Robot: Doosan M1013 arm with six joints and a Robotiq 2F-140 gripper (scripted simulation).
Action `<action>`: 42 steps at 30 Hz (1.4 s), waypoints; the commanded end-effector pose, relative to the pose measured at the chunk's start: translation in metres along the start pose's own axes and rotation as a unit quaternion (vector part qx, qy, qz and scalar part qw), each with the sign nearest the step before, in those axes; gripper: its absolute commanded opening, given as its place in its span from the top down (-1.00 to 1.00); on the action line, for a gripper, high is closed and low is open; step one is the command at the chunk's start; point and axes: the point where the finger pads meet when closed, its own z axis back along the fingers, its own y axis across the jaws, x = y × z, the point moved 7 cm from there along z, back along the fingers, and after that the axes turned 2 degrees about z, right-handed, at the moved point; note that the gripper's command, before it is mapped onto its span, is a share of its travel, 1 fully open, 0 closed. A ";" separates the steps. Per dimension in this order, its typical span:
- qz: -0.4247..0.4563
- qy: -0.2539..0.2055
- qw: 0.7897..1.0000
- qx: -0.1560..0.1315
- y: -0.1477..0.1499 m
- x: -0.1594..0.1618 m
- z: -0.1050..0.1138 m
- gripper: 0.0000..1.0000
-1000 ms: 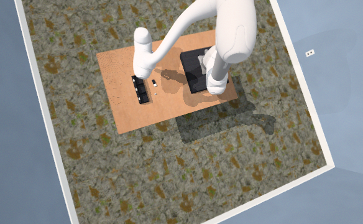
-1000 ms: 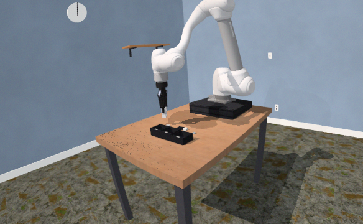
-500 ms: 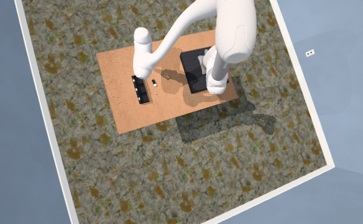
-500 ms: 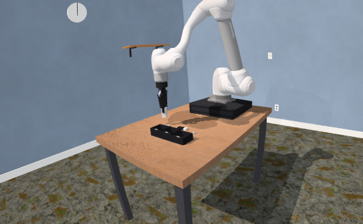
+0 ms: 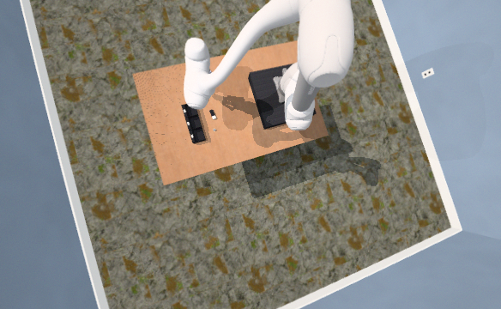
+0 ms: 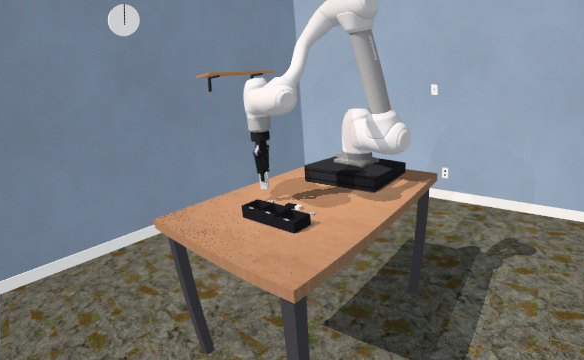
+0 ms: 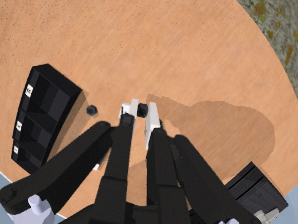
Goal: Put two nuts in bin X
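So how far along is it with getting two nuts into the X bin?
Done: no nut visible in the bin row. In hand: the claw hangs above the table, shut on what looks like a nut. Left: drop it in the X bin, then fetch a second, perhaps the loose piece lying beside the bins, and let go.
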 end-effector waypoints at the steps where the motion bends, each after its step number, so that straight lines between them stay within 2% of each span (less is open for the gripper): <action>1: -0.001 0.003 1.000 -0.002 -0.003 -0.003 0.004 0.84; 42: -0.001 0.003 1.000 -0.002 -0.003 -0.003 0.004 0.84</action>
